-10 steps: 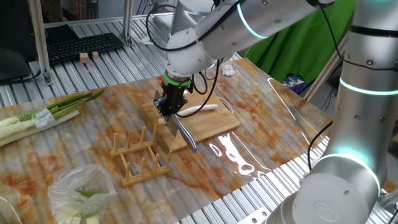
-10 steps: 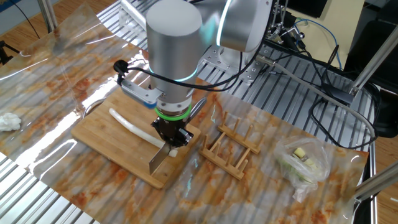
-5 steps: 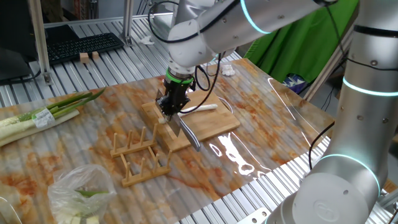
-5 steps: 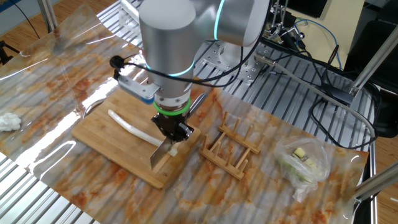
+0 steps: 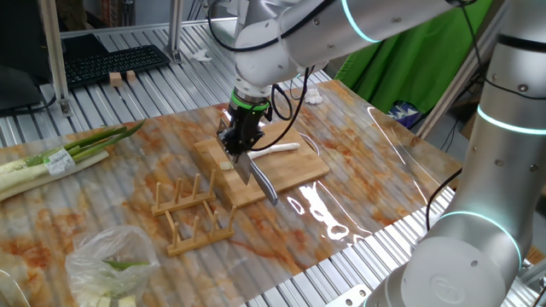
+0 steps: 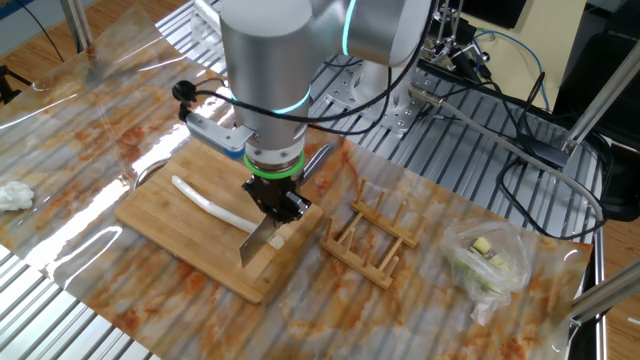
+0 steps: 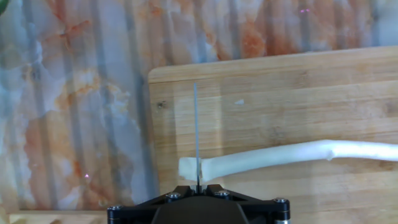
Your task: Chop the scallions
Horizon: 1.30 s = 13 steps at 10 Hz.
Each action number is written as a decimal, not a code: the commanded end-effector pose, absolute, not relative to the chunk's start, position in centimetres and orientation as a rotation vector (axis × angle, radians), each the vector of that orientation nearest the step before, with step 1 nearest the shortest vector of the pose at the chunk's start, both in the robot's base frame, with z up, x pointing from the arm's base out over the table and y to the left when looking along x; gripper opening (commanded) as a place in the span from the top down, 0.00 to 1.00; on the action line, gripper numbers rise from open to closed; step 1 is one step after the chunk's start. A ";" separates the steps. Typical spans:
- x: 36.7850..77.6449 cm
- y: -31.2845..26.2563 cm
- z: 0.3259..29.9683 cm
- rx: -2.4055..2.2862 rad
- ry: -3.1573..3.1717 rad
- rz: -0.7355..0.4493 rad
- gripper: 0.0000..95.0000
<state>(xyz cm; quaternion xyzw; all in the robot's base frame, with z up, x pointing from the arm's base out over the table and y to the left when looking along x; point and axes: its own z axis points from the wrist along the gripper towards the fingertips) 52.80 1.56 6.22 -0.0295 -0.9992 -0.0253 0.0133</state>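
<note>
Change since a second ago: the two-finger black gripper (image 6: pixel 274 203) is sitting higher above the rectangular bamboo cutting board (image 6: pixel 160 215), lifting the flat steel knife blade (image 6: pixel 256 246) with it. Its fingers are clamping together on the knife's top.

Scallions: one slender cream-white stalk (image 7: pixel 280 157) is lying on the board, curving along its length. In the hand view the blade is showing edge-on as a thin line (image 7: pixel 196 134), standing over the stalk just short of its cut end, near the board's left edge. The other fixed view is showing one stubby pale segment (image 6: pixel 277 238) lying on the board beside the blade; the hand view is not showing whether it is fully severed.

Board surroundings: the board is resting on a marbled orange-and-grey plastic sheet (image 5: pixel 358 162) with bare sheet on all sides.

Other items, counted from the board: one slatted wooden rack (image 5: pixel 193 213) just beside it; one clear plastic bag of green bits (image 5: pixel 111 260) beyond the rack; one long green-and-white leek bundle with a label band (image 5: pixel 60 158) well apart; one crumpled white tissue (image 6: pixel 14 194) near the sheet's edge.
</note>
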 end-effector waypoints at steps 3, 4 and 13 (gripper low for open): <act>52.7 0.9 7.2 -0.064 -3.111 -0.062 1.00; 52.7 0.8 7.3 -0.059 -3.113 -0.058 1.00; 53.2 -0.2 7.5 -0.023 -3.106 -0.052 1.00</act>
